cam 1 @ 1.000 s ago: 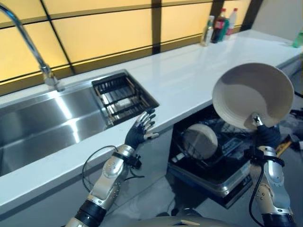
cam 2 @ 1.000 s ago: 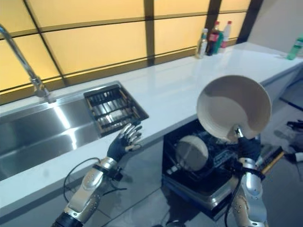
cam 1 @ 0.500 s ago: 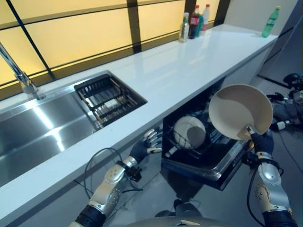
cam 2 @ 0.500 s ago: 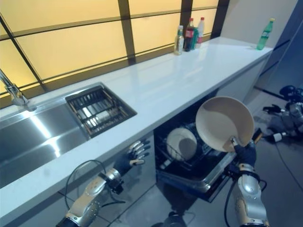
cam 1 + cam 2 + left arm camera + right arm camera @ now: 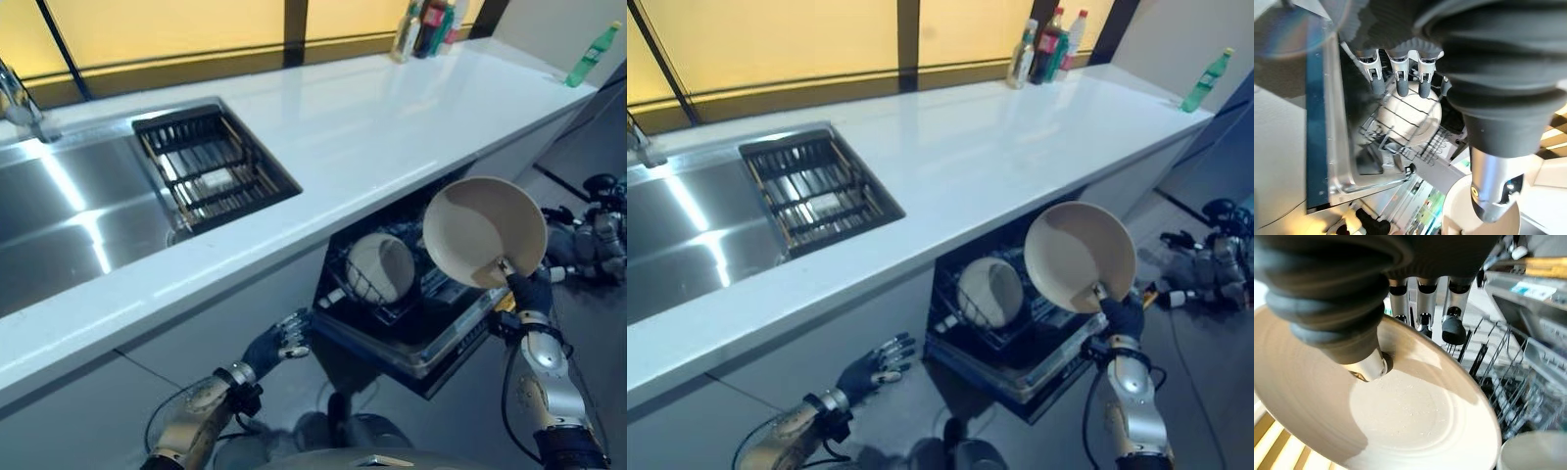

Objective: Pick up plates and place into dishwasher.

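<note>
Holding item 1: plate (image 5: 483,231), beige, round, pinched at its lower rim by our right hand (image 5: 532,291), thumb on the inner face, fingers (image 5: 1453,328) curled behind the rim. Plate is tilted nearly upright, inner face toward us, in the air above the pulled-out dishwasher rack (image 5: 411,318), not yet touching it.

Item 2: second plate (image 5: 381,267), pale, already standing on edge in the rack wires, just beside the held one's likely slot.

Item 3: left hand (image 5: 277,343), low beside the rack's front corner, fingers straight & relaxed, holding nothing.

Item 4: white counter (image 5: 372,127) above the dishwasher; steel sink (image 5: 69,225) w/ a dark drain basket (image 5: 211,171) at its end; bottles (image 5: 1048,44) at the back by the window; one green bottle (image 5: 591,57) at the far corner.

Handling, our est.: plate looks ceramic, so stiff, fairly heavy for a rim pinch, glazed & slippery, prob. chips if knocked on wires or on its neighbour. Rim hold suits an edge-first drop between the tines; we judge a slow lowering is needed.
</note>
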You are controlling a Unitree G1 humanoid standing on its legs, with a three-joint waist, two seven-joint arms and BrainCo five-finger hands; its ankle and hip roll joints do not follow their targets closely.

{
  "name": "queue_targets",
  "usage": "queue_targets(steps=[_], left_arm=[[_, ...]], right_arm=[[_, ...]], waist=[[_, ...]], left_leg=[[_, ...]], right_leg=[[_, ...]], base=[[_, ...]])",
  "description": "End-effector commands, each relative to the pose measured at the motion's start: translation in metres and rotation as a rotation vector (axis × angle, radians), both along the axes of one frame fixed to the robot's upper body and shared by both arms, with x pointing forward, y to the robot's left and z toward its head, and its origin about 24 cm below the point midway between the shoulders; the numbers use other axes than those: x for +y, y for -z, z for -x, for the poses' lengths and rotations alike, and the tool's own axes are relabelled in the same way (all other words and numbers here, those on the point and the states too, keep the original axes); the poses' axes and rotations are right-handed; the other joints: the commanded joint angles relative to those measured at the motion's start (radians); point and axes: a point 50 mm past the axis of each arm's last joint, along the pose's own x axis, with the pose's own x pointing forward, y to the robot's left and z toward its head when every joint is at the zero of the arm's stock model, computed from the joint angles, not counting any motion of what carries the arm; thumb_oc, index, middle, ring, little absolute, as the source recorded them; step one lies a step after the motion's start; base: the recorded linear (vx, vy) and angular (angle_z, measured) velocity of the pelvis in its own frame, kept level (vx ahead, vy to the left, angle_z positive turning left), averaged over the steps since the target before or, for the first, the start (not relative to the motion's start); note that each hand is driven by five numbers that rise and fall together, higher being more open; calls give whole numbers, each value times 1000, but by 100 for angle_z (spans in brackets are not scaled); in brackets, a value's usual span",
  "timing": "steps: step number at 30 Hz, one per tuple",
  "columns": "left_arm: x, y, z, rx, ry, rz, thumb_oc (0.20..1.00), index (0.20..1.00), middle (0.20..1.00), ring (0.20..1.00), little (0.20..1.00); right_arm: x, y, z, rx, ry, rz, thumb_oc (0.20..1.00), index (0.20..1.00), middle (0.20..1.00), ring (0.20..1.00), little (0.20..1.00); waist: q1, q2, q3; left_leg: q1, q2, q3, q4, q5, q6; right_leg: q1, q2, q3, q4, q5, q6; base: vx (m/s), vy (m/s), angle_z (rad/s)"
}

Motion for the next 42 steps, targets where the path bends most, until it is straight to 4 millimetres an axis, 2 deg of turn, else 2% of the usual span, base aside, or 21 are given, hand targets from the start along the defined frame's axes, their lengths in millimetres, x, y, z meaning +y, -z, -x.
queue_targets(steps=[1, 3, 7, 10, 16, 21, 26, 30, 35, 42], left_arm=[[15, -10, -11, -96, 1, -91, 1000, 1000, 1000, 1000, 1000], [27, -4, -9, -85, 5, -190, 1000, 1000, 1000, 1000, 1000], [44, 3, -9, -44, -32, -255, 1000, 1000, 1000, 1000, 1000], [51, -5, -16, -101, -28, -266, 1000, 1000, 1000, 1000, 1000], [47, -28, -29, -194, -22, -179, 1000, 1000, 1000, 1000, 1000], [36, -50, -45, -303, 54, -153, 1000, 1000, 1000, 1000, 1000], [29, -57, -46, -317, 82, -100, 1000, 1000, 1000, 1000, 1000], [25, -60, -49, -343, 125, -141, 1000, 1000, 1000, 1000, 1000], [30, -67, -56, -347, 138, -196, 1000, 1000, 1000, 1000, 1000], [30, -69, -56, -337, 158, -205, 1000, 1000, 1000, 1000, 1000]], right_arm=[[-3, -44, -24, -203, -3, 68, 200, 200, 200, 200, 200], [-5, -43, -25, -197, 19, 61, 200, 200, 200, 200, 200], [-11, -41, -25, -187, 85, 81, 200, 200, 200, 200, 200], [-23, -47, -28, -183, 173, 135, 200, 200, 200, 200, 200], [-49, -51, -28, -148, 293, 172, 200, 200, 200, 200, 200], [-63, -61, -42, -111, 351, 206, 200, 200, 200, 200, 200], [-71, -64, -47, -83, 405, 230, 200, 200, 200, 200, 200], [-77, -67, -51, -44, 432, 283, 200, 200, 200, 200, 200], [-90, -85, -62, -7, 486, 307, 200, 200, 200, 200, 200], [-109, -103, -65, 46, 544, 390, 200, 200, 200, 200, 200]], waist=[[7, -2, 54], [12, -5, 70], [22, 4, 102], [31, 18, 128], [49, 43, 160], [62, 68, 194], [70, 87, 203], [76, 101, 204], [92, 114, 223], [109, 146, 244]], left_leg=[[-21, -73, 5, -17, -29, 145], [-46, -60, 1, 7, -26, 140], [-88, -46, -13, 49, -27, 136], [-120, -37, -20, 67, -19, 129], [-150, -31, -38, 76, -8, 115], [-187, -20, -47, 99, -4, 102], [-174, -17, -47, 95, 0, 93], [-178, -20, -53, 94, 1, 90], [-215, -16, -68, 129, -5, 88], [-244, -11, -89, 158, -11, 84]], right_leg=[[-40, -52, 33, 75, -14, 117], [-52, -50, 26, 84, -9, 115], [-57, -40, 26, 89, -8, 107], [-62, -38, 20, 89, -8, 100], [-65, -34, 3, 92, -17, 88], [-80, -36, -12, 98, -22, 79], [-60, -37, -21, 89, -28, 69], [-59, -44, -26, 93, -34, 69], [-72, -52, -37, 105, -35, 69], [-82, -61, -54, 128, -49, 68]], base=[[-25, -147, 8], [-24, -149, 15], [-45, -104, 12], [-82, -65, 10], [-36, -58, 2], [-68, -24, 8], [22, -3, 3], [0, 0, 0], [-12, -59, 3], [5, -22, 8]])
